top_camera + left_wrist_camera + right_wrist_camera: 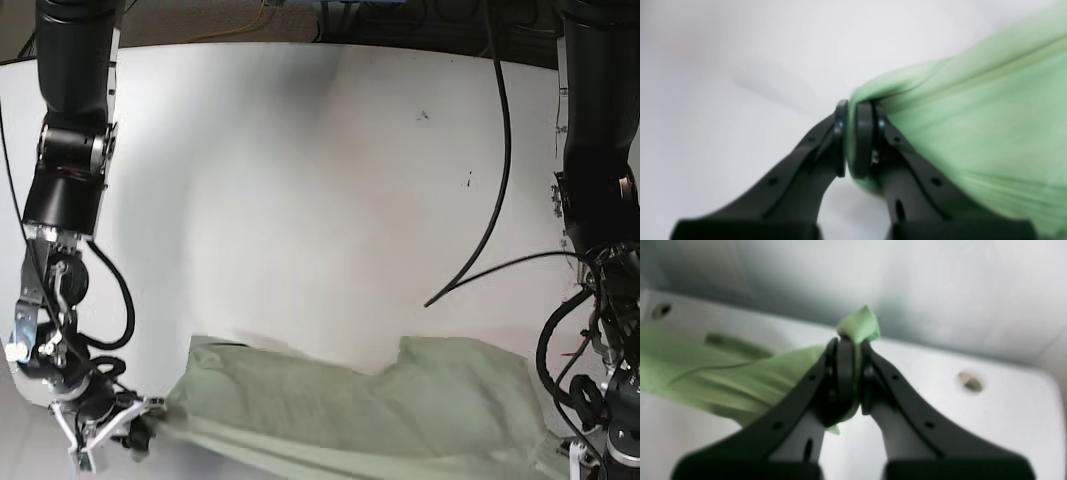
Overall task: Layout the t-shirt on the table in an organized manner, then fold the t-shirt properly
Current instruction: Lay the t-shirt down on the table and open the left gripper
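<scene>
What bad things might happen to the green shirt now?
Each pincer grips only a small corner of the t-shirt: the right pincer and the left pincer. A hard pull might make the cloth slip out. The shirt also lies near the table's front edge, so it might slide off.

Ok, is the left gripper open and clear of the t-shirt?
No, the left gripper is shut on an edge of the green t-shirt, cloth pinched between its pads.

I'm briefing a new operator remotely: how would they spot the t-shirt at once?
Look at the white table, along its near edge between the two arms. The t-shirt is stretched there, pinched at each end by the fingers: pale green wrinkled cloth, the only soft thing.
</scene>
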Motion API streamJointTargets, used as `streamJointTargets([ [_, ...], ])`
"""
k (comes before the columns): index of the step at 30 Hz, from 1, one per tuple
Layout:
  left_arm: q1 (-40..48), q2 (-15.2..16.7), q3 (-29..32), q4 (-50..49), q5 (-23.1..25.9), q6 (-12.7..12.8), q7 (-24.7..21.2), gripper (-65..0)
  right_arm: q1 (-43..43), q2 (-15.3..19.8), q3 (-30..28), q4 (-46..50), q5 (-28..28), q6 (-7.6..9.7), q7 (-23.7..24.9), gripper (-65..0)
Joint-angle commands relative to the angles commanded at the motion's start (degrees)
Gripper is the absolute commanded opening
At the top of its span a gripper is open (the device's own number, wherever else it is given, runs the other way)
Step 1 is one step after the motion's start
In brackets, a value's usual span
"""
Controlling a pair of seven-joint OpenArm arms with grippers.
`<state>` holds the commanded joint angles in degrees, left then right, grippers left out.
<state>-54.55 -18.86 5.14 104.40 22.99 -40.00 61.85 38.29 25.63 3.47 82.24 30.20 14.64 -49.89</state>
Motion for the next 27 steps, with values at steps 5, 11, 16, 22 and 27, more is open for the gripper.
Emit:
streamJointTargets([
  [5, 10.3, -2.4, -0.4, 3.7, 0.0, 0.0, 7.3, -62.0, -12.4, -4.3, 5.6, 3.4, 2.5, 0.00, 0.0, -65.0],
  [11, 23.8, -2.5, -1.1, 6.3, 0.0, 0.0, 9.3, -62.0, -21.7, -8.0, 7.6, 7.0, 2.6, 0.00, 0.0, -65.0],
  [16, 34.9, -2.0, -3.0, 7.2, 0.0, 0.0, 9.2, -62.3, -29.5, -11.5, 7.6, 11.1, 2.5, 0.00, 0.0, -65.0],
  [22, 43.0, -0.2, -3.3, 7.2, 0.0, 0.0, 9.1, -62.3, -36.2, -13.4, 7.5, 12.2, 2.5, 0.00, 0.0, -65.0],
  [27, 47.5, 0.1, -3.3, 7.2, 0.0, 0.0, 8.9, -62.3, -39.2, -14.2, 7.5, 12.2, 2.5, 0.00, 0.0, -65.0],
])
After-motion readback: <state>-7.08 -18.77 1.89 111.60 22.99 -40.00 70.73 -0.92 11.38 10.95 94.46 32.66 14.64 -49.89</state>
